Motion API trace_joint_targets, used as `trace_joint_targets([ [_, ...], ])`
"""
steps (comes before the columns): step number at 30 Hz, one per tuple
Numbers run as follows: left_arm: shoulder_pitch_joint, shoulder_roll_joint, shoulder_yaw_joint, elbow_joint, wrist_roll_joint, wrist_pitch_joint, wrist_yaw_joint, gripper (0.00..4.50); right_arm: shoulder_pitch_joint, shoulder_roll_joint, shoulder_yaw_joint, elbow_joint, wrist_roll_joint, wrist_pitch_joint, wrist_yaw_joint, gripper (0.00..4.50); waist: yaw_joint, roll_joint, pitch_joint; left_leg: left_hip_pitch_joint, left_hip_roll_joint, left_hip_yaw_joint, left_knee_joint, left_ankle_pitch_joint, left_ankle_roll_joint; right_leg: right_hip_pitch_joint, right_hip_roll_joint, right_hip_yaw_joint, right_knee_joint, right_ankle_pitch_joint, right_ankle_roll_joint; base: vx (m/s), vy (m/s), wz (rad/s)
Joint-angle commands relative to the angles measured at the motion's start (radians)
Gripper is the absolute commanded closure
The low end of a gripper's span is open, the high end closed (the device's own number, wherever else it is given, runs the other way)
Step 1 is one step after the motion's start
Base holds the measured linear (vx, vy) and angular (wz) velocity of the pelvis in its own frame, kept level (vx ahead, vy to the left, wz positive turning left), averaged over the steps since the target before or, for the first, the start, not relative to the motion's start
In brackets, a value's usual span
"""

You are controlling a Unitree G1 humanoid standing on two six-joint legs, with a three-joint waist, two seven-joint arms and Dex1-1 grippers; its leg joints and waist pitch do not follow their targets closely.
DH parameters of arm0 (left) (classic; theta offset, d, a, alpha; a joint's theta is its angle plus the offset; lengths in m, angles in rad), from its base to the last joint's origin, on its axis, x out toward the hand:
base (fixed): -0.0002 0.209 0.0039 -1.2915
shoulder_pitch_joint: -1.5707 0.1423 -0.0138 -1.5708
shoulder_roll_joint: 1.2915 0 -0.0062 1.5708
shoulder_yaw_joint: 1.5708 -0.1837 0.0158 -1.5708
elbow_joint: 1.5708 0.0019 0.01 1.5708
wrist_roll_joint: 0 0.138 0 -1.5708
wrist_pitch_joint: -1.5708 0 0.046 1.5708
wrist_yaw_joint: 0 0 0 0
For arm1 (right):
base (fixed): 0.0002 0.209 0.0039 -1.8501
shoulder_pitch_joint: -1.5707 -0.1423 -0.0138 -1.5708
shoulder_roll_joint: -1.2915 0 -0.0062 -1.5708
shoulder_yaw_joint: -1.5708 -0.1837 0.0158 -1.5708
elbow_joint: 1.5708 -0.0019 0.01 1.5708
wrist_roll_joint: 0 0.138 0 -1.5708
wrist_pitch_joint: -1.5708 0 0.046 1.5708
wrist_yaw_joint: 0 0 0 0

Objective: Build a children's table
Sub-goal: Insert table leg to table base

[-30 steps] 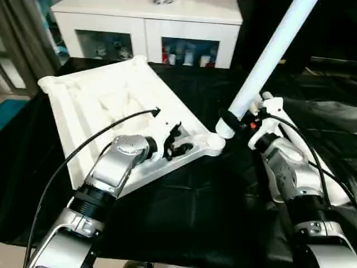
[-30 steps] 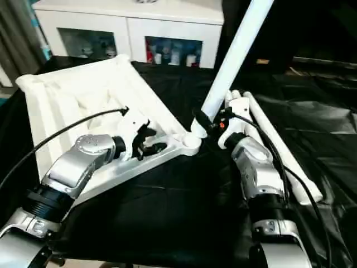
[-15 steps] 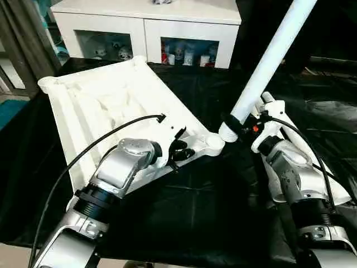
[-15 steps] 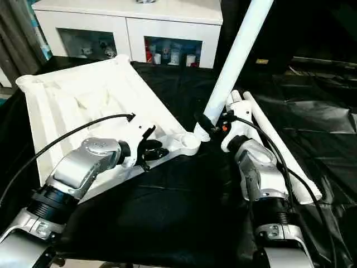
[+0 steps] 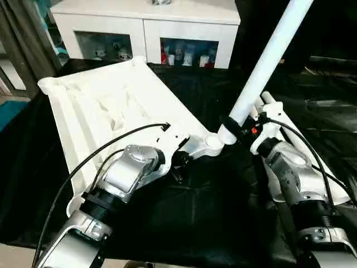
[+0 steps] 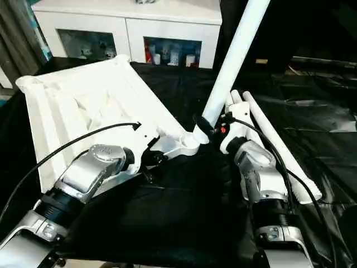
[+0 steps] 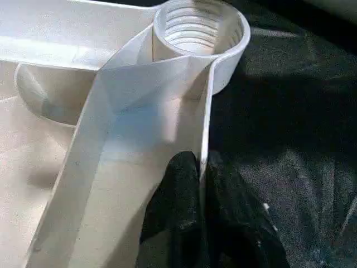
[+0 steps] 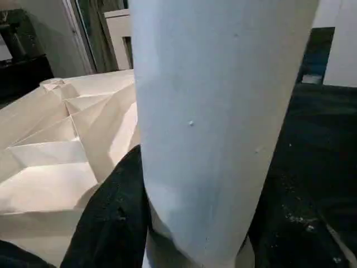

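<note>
- Left wrist view: left gripper (image 7: 202, 167) pinches the table top (image 5: 106, 106) rim near its corner socket (image 7: 199, 28).
- Right gripper (image 5: 241, 125) clamps 1 leg (image 5: 265, 64), tilted just right of the socket.
- Steady the top; stand the leg upright before threading.

White cabinet (image 5: 146, 22) stands behind black cloth (image 5: 212, 218)

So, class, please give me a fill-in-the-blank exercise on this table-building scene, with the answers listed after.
1. The left tool is pinched on the thin ____ of the table top, near a corner socket.
2. The right tool holds a white ____, tilted upward beside that socket.
3. The inside of the socket is ____, ready for a screw-in fit.
4. The work lies on a ____ cloth.

Missing words: rim; leg; threaded; black
</note>
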Motion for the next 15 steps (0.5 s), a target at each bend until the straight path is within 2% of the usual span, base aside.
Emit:
trace_joint_targets([
  [1,0.003,0.01,-0.003,0.002,0.011,0.001,-0.001,4.47,0.005,-0.009,-0.001,-0.038,0.001,0.007,0.003,2.61,-0.002,0.001,-0.077,0.012,0.036,-0.012,-0.067,-0.086,0.058,0.069,-0.074,0.041,-0.063,0.025,-0.256,0.0,0.0,0.0],
  [8,0.019,0.046,0.011,-0.059,-0.023,-0.108,-0.096,4.5,0.016,-0.024,0.024,-0.067,0.019,0.042,0.075,2.61,-0.012,-0.001,-0.078,0.009,0.036,-0.012,-0.065,-0.058,0.088,0.071,-0.074,0.04,-0.059,0.072,-0.264,0.0,0.0,0.0],
  [10,0.056,0.078,0.0,-0.109,-0.052,-0.212,-0.194,4.5,0.04,-0.041,0.055,-0.11,0.041,0.087,0.146,2.61,-0.014,-0.005,-0.075,0.008,0.038,-0.011,-0.066,-0.069,0.092,0.071,-0.075,0.041,-0.062,0.051,-0.267,0.0,0.0,0.0],
  [11,0.09,0.102,-0.008,-0.157,-0.079,-0.259,-0.263,4.5,0.06,-0.057,0.077,-0.148,0.062,0.128,0.2,2.61,-0.011,-0.003,-0.075,0.009,0.038,-0.012,-0.066,-0.073,0.093,0.071,-0.076,0.041,-0.062,0.042,-0.265,0.0,0.0,0.0],
  [12,0.099,0.108,-0.009,-0.172,-0.088,-0.259,-0.279,4.5,0.066,-0.062,0.083,-0.158,0.069,0.141,0.215,2.61,-0.01,-0.006,-0.075,0.009,0.041,-0.012,-0.068,-0.072,0.098,0.072,-0.077,0.043,-0.061,0.035,-0.254,0.0,0.0,0.0],
  [14,0.119,0.12,-0.019,-0.196,-0.085,-0.254,-0.285,4.5,0.084,-0.08,0.105,-0.18,0.074,0.166,0.254,2.61,-0.01,-0.001,-0.073,0.015,0.042,-0.009,-0.068,-0.084,0.095,0.063,-0.074,0.042,-0.064,-0.001,-0.253,0.0,0.0,0.0],
  [15,0.121,0.12,-0.02,-0.196,-0.082,-0.254,-0.282,4.5,0.087,-0.083,0.109,-0.183,0.074,0.17,0.26,2.61,-0.008,-0.004,-0.07,0.018,0.044,-0.007,-0.07,-0.102,0.09,0.058,-0.073,0.042,-0.068,-0.041,-0.252,0.0,0.0,0.0],
])
